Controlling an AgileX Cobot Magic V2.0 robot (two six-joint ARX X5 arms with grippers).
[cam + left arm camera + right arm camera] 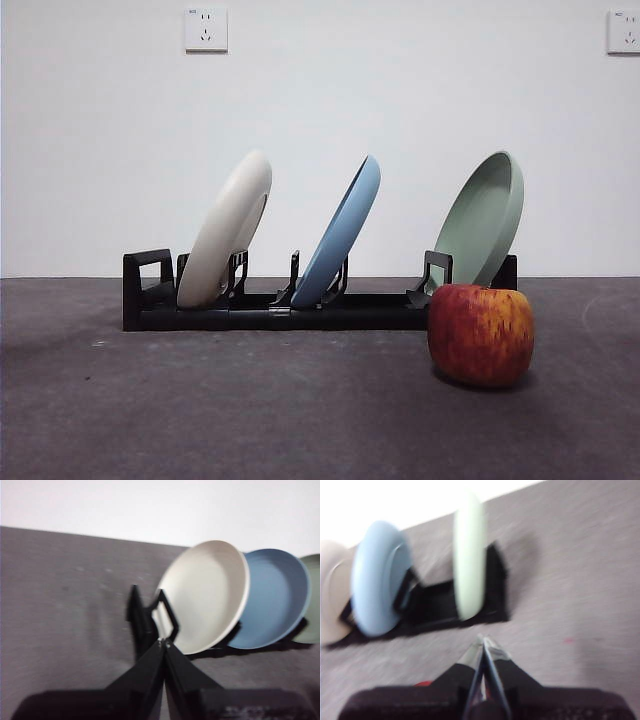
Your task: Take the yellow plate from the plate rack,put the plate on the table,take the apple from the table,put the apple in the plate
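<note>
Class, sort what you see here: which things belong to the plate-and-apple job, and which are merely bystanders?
Job:
yellow plate, cream-coloured
plate rack
apple
table
left end effector, shut, near the rack

Bystanders:
blue plate
green plate
wall sockets

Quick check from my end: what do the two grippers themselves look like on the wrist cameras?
Both look alike. The left gripper has two matte black fingers, each tapering to a narrow tip, rising from a broad black base. The right gripper matches, though its fingers show pale glints near the tips. No cables or markings are visible.
</note>
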